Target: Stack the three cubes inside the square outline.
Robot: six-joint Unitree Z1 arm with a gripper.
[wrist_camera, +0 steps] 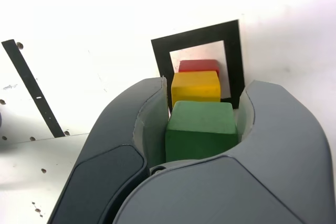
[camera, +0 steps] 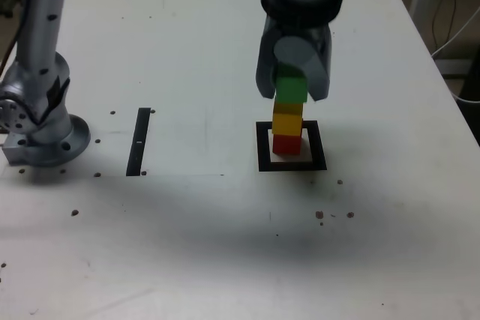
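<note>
While the exterior view is under examination, the gripper (camera: 292, 94) is seen pointing down over the square outline (camera: 292, 166), its jaws closed to the width of the green cube (camera: 292, 90) and one finger standing on either side of it. Directly below the green cube in that view is the yellow cube (camera: 287, 123), which sits on the red cube (camera: 286, 145). The red cube is the lowest of the three, located within the black border on the white centre, its front face visible below the yellow one. To the exterior view's left of the outline, well apart from it, a narrow black strip (camera: 138, 144) lies flat on the white table (camera: 187, 222); farther to that side is a grey round base (camera: 56, 144) with a column rising from it. Small dark spots mark the table surface in several places. As recorded in the wrist view, the green cube is held between the pale inner pads (wrist_camera: 151, 132) of the fingers, its top and one side exposed. Beyond it the yellow cube shows its top and part of a side, and the red cube is largely hidden behind the yellow. Whether the green cube's underside touches the yellow cube cannot be determined from either view.
</note>
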